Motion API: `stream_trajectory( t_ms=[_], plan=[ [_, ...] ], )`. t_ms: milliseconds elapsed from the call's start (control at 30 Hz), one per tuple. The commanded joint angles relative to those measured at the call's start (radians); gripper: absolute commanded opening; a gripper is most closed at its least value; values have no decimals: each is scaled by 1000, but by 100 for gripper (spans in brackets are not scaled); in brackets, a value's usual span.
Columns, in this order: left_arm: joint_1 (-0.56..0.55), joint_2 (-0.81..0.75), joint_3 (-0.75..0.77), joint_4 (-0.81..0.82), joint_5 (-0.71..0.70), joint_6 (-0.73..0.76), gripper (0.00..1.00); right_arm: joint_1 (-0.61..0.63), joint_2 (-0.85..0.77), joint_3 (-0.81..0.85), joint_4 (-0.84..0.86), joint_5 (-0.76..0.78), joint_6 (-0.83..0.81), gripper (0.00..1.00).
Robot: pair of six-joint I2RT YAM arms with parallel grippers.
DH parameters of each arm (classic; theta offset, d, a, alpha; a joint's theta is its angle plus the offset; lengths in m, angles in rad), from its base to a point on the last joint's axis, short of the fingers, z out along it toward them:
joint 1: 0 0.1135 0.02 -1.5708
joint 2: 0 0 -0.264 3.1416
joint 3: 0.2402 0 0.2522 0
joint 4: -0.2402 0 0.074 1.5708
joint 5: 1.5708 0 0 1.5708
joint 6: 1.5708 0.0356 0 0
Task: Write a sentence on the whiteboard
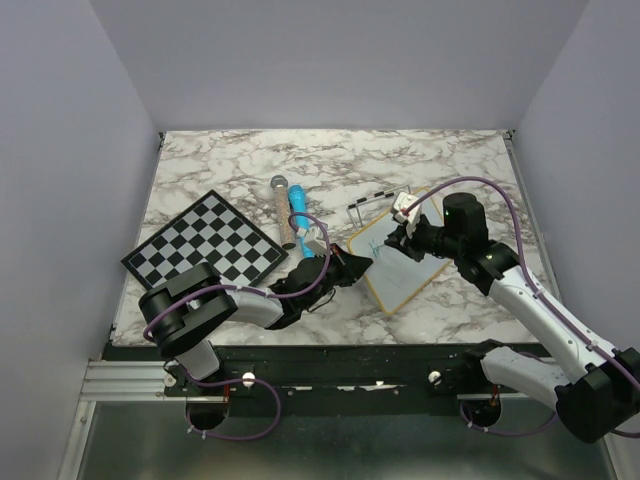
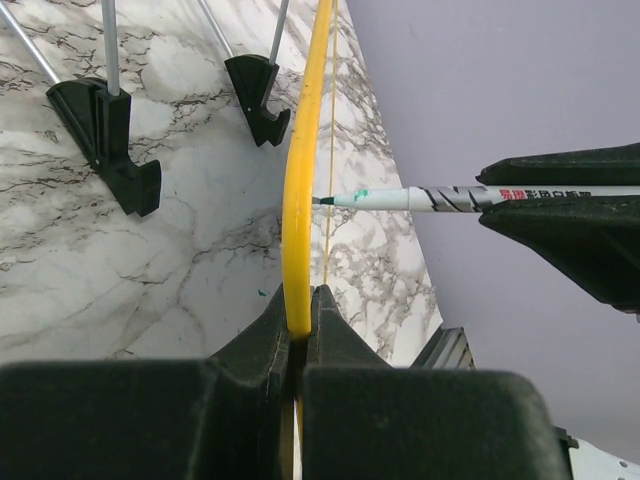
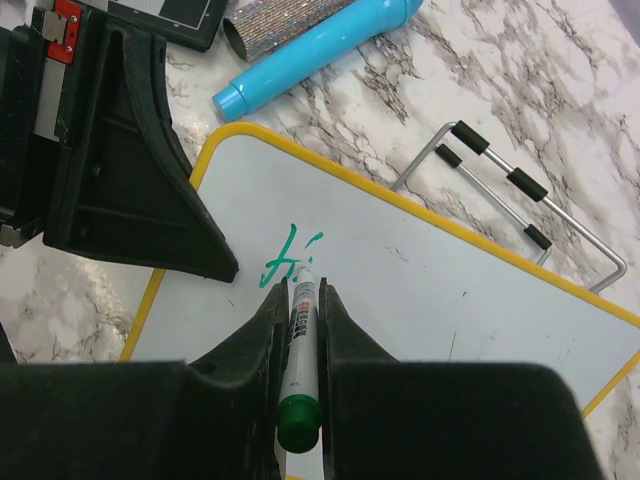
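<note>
Yellow-framed rectangular whiteboard is held up by left gripper, right of centre, over marble-patterned surface, black-and-white chessboard well apart to its left. Blue plastic cylinder and glittery tube lie side by side between them, farther back; metal wire stand just behind whiteboard.

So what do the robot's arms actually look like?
The left arm and right arm are alike: round black joints linked by white shells. A thin purple cable loops along each. The fingers are matte black wedges.
</note>
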State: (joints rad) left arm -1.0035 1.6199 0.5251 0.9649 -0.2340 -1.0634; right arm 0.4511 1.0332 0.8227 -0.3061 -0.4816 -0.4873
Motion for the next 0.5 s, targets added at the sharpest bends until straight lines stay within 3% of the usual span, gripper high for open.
stream_trajectory(
  t_ms=[0,267,467],
  plan=[
    [-4,18,-11,-2,28,34,0,-2,-1,16,55,35,27,1],
    [-4,17,-8,-6,27,36,0,-3,13,12,48,110,32,1],
    [-1,15,-10,-8,27,37,0,-5,22,18,6,83,9,0]
  ],
)
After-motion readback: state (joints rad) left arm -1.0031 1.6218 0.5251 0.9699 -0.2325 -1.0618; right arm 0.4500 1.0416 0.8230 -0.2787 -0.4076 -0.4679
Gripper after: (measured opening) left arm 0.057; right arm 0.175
